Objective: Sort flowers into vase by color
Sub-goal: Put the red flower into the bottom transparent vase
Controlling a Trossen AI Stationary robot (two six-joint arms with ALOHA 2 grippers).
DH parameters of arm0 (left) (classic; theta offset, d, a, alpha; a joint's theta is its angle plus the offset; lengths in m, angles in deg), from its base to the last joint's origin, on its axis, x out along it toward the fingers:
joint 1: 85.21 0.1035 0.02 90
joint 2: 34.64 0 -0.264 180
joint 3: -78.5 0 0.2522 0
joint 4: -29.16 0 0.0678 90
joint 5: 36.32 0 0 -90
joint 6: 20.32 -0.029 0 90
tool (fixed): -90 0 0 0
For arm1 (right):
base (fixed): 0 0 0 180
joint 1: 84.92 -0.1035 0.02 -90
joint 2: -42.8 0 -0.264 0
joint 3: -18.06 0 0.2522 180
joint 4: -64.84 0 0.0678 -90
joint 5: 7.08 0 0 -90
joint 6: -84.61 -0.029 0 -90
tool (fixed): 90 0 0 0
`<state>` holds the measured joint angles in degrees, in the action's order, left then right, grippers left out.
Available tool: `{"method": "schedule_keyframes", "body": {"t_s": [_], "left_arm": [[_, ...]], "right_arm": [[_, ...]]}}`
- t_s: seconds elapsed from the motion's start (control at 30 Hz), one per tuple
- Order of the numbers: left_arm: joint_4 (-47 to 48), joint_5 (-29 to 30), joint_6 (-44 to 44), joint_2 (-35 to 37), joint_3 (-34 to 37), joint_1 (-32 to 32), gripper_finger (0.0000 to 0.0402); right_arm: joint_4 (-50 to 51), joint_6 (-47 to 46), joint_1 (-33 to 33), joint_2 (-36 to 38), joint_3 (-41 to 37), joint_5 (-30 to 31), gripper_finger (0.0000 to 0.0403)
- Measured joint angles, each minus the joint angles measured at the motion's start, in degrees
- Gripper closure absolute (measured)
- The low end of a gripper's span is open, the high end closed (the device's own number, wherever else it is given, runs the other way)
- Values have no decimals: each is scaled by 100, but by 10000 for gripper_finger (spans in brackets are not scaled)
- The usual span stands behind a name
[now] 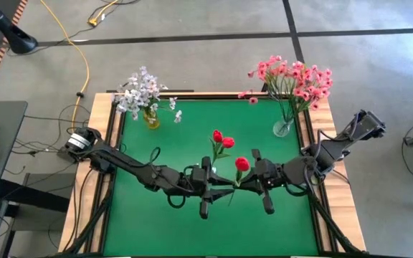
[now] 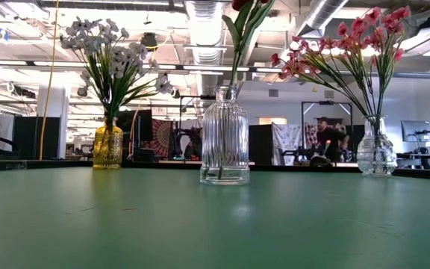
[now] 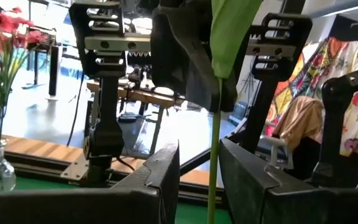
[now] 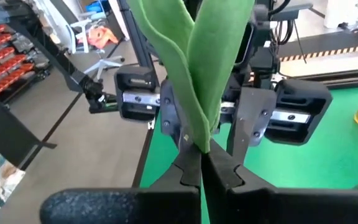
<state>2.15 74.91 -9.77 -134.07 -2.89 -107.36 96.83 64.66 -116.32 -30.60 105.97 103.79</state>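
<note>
While the right gripper (image 4: 202, 163) pinches the red flower (image 1: 241, 164) above the clear vase (image 2: 225, 136), left gripper (image 3: 199, 167) parted around its stem, we judge a crooked stem could miss the neck.

Tabletop (image 1: 163, 229) front strip bare. Centre blocked: both arms meet over the clear ribbed vase (image 2: 225, 138). Rear corners occupied by yellow vase (image 1: 150, 118) and round glass vase (image 1: 283, 128); open passage between them.
</note>
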Motion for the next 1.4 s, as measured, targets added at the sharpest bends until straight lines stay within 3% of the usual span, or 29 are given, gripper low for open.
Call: {"method": "schedule_keyframes", "body": {"t_s": [0.63, 0.87, 0.97, 1.2, 1.4], "left_arm": [[688, -116, 715, -4, 0, 103, 325], [725, -103, 559, -4, 0, 103, 364], [729, -98, 411, -4, 0, 105, 394], [717, -100, 366, -4, 0, 136, 400], [699, -63, 347, -4, 0, 144, 401]], "right_arm": [[256, 34, 351, -94, 0, 26, 377], [349, 42, 370, -90, 0, -7, 373], [346, 39, 370, -89, 0, -11, 364], [366, 48, 370, -85, 0, -7, 335], [375, 92, 364, -85, 0, -144, 264]]}}
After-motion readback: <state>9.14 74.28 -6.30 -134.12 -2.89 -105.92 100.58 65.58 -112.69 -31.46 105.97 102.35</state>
